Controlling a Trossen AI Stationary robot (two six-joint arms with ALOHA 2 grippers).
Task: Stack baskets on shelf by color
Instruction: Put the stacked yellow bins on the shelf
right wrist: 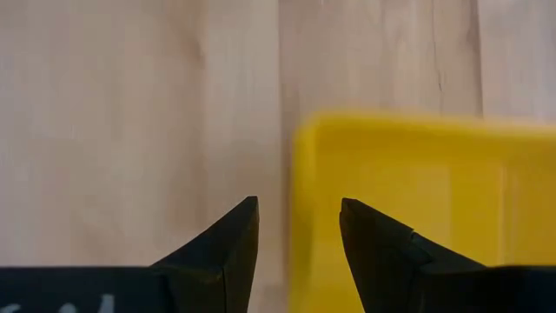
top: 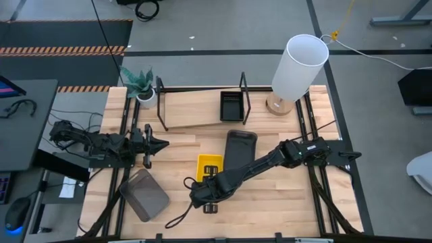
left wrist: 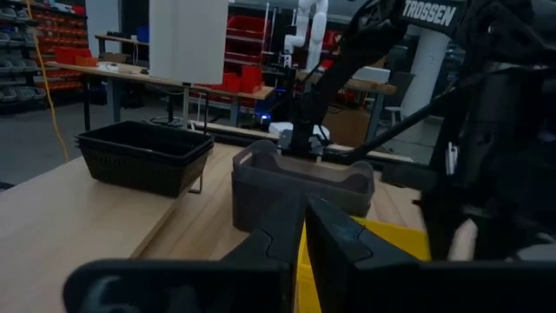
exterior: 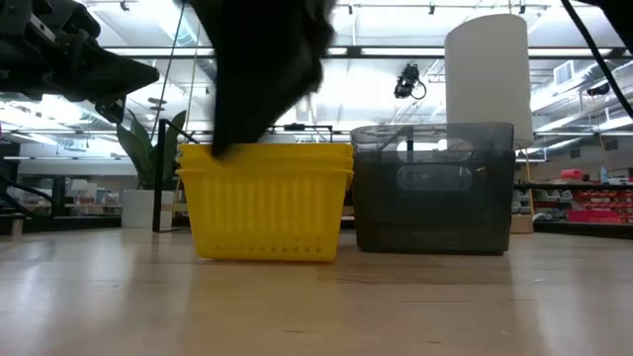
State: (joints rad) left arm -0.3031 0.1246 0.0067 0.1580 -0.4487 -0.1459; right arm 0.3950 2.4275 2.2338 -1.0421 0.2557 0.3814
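Wooden table [top: 182,145], task barely begun: only a black basket [top: 231,106] standing on the shelf [top: 196,108]. Yellow basket [top: 209,164] and grey baskets [top: 239,147] left on the table. Right gripper [right wrist: 298,228] spread astride the yellow rim; left gripper [left wrist: 304,230] pressed together, empty.

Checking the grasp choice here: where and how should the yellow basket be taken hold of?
Probably by its thin rim wall, from straight above: the yellow basket sits upright and open-topped, and the grey basket crowds one side. The right hand hangs open over the free rim, one finger on each side of it.
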